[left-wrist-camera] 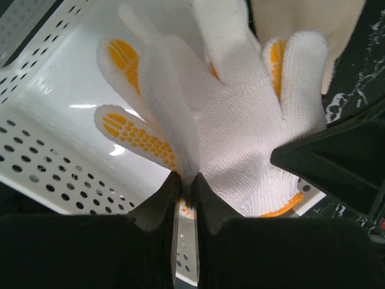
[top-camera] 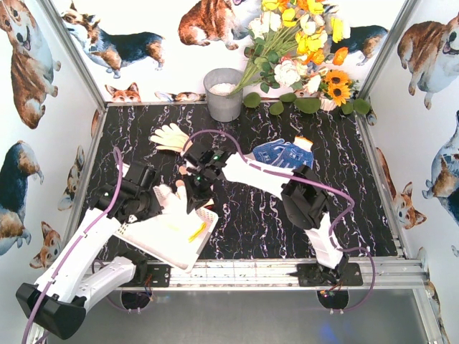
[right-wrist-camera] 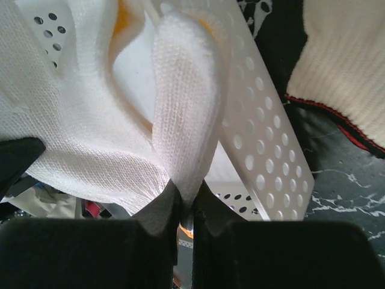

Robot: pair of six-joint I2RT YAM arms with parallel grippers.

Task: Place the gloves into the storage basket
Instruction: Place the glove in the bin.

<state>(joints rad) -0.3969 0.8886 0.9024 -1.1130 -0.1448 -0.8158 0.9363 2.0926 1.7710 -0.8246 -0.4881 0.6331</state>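
A pair of white gloves with orange dots [top-camera: 172,198] hangs over the white storage basket [top-camera: 147,238], and both grippers hold them. My left gripper [left-wrist-camera: 186,180] is shut on a fold of these gloves [left-wrist-camera: 240,120] above the basket floor [left-wrist-camera: 54,114]. From the other side, my right gripper [right-wrist-camera: 187,201] is shut on one white finger of those gloves [right-wrist-camera: 186,90], next to the basket's perforated wall [right-wrist-camera: 258,138]. In the top view the left gripper [top-camera: 156,199] and right gripper [top-camera: 192,188] are apart, on either side of the white gloves. A cream glove [top-camera: 171,136] and a blue dotted glove [top-camera: 283,153] lie on the table.
A grey metal bucket [top-camera: 224,93] stands at the back centre with a bunch of flowers [top-camera: 305,43] beside it. The cream glove [right-wrist-camera: 343,66] lies just right of the basket in the right wrist view. The basket sits tilted at the near left edge.
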